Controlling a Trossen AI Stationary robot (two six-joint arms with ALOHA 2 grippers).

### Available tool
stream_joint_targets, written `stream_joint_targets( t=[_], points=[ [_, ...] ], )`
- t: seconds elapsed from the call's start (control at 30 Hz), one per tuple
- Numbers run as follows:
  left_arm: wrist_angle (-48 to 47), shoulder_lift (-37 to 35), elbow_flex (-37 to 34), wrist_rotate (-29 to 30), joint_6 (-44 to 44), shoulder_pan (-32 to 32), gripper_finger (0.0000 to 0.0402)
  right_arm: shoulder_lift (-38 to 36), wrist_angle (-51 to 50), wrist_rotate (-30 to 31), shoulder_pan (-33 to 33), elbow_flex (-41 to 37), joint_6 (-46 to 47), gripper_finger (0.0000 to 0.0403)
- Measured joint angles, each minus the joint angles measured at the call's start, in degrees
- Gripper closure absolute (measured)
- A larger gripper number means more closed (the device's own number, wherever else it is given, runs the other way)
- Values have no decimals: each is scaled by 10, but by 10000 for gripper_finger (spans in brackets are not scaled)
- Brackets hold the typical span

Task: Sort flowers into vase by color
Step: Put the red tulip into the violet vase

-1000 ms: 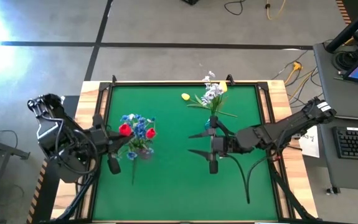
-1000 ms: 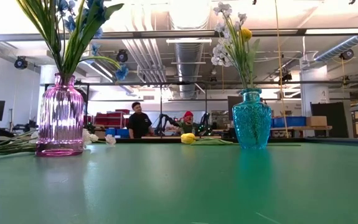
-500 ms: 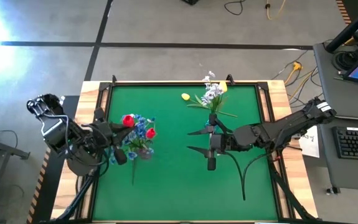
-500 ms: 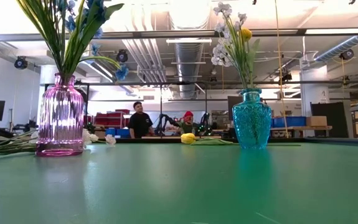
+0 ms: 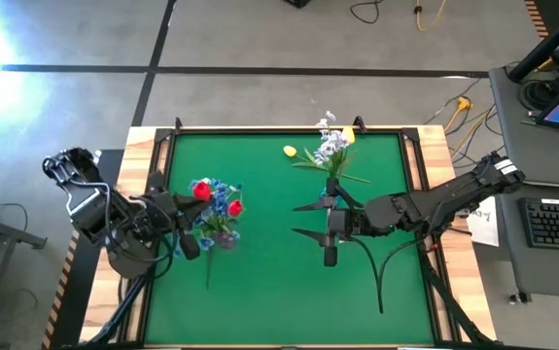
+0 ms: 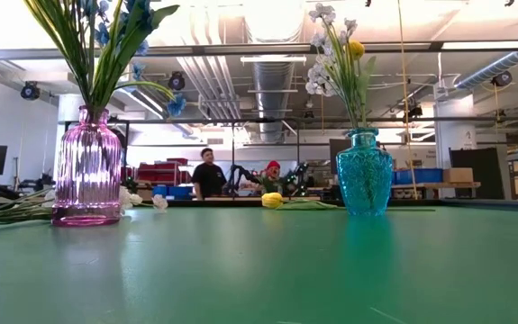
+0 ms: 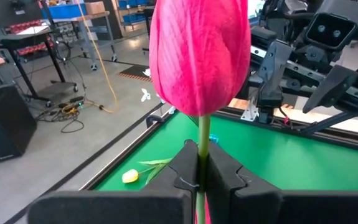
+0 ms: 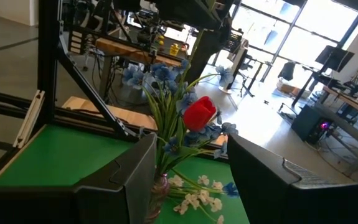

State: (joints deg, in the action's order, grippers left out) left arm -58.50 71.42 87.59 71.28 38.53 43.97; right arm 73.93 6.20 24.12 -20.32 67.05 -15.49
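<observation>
While the left gripper (image 7: 200, 180) pinches a smooth waxy red tulip (image 7: 198, 56) by its thin green stem at the nine-o'clock pink ribbed glass vase (image 6: 88, 166), dropping it in looks next, the right gripper (image 5: 330, 231) idling half open, empty, mid-table.

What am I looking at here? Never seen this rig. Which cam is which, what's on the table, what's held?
Two robot arms work at a green table. One picture looks straight down, one looks level across the tabletop, and one camera sits on each wrist. The left gripper is shut on the stem of a red tulip, beside the pink vase of blue flowers. The right gripper is open and empty, near the blue vase holding white flowers. A yellow tulip lies on the table.
</observation>
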Motion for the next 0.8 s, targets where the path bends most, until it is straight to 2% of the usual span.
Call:
stream_joint_targets(
  t=[0.43, 0.8],
  points=[
    [0, 5, -3, 4, 2, 0, 401, 0, 0, 0, 0, -1, 1, 211],
    [0, 5, -32, 33, 41, 0, 402, 0, 0, 0, 0, -5, 1, 211]
  ],
)
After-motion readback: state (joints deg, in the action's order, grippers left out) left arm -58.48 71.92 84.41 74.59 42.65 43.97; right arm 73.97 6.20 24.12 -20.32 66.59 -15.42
